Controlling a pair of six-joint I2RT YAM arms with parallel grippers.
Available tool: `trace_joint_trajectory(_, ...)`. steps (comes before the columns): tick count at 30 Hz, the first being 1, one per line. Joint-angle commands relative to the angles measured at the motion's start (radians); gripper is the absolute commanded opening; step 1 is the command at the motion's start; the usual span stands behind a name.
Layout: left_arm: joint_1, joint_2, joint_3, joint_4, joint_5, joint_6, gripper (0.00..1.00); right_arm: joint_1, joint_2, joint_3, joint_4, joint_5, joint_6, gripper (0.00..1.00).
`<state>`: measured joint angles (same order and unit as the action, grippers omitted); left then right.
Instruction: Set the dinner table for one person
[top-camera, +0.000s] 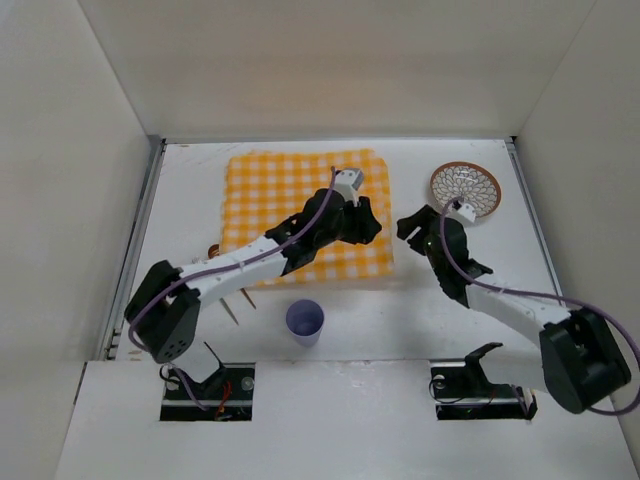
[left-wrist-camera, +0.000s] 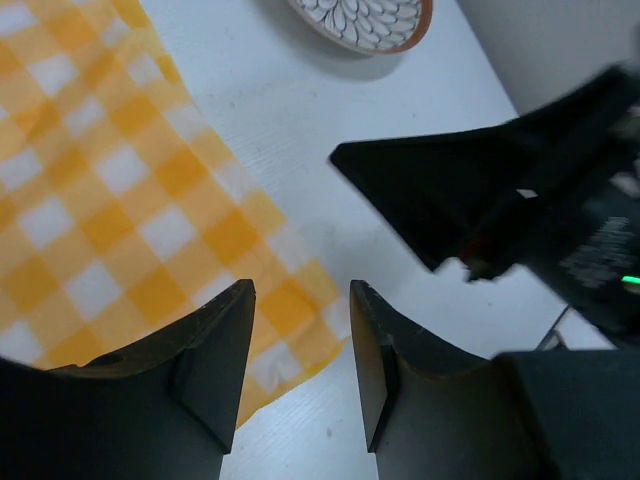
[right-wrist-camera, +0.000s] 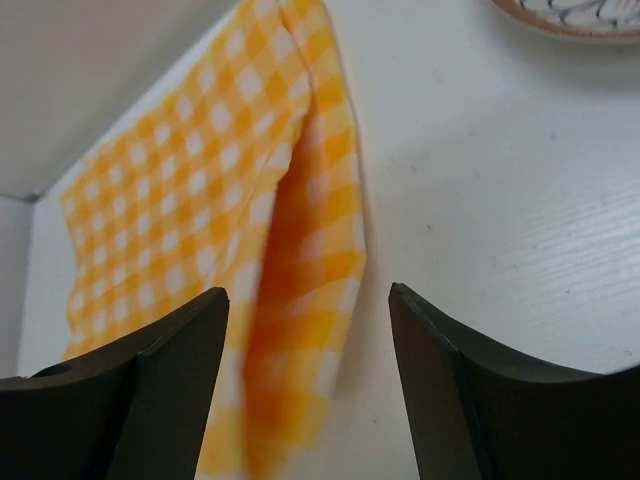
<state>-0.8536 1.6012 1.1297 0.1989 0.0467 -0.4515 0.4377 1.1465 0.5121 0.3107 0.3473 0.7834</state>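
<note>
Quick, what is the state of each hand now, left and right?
Left hand: open, holding nothing.
Right hand: open, holding nothing.

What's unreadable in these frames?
Top view: the left arm covers the near edge of the cloth and most of some thin sticks and a small brown item; neither can be identified.
Left wrist view: the plate is cut by the top edge.
Right wrist view: same plate cut again; nearest cloth blurred.
Cup: in neither wrist view.
</note>
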Motion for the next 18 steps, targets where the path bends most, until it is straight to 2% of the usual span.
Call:
trace_joint_trajectory(1, 0.021, -0.157, -0.062, 0.088, -0.08, -0.026, 0.41, -0.001, 0.119, 0.066, -0.035, -0.016, 0.034, 0.72)
trace_joint_trajectory(5, 0.073, -0.292, -0.195, 0.097, -0.188, -0.065, 0.45, -0.003, 0.235, 0.094, -0.021, -0.057, 0.082, 0.71)
trace_joint_trajectory(10, 0.196, -0.428, -0.356, 0.059, -0.294, -0.127, 0.49, 0.0, 0.327, 0.141, -0.05, -0.08, 0.097, 0.71)
trace_joint_trajectory(15, 0.333, -0.452, -0.448, -0.027, -0.32, -0.193, 0.5, -0.001, 0.424, 0.192, -0.091, -0.148, 0.134, 0.7)
trace_joint_trajectory(18, 0.38, -0.457, -0.502, -0.024, -0.317, -0.213, 0.5, -0.004, 0.473, 0.215, -0.087, -0.194, 0.151, 0.62)
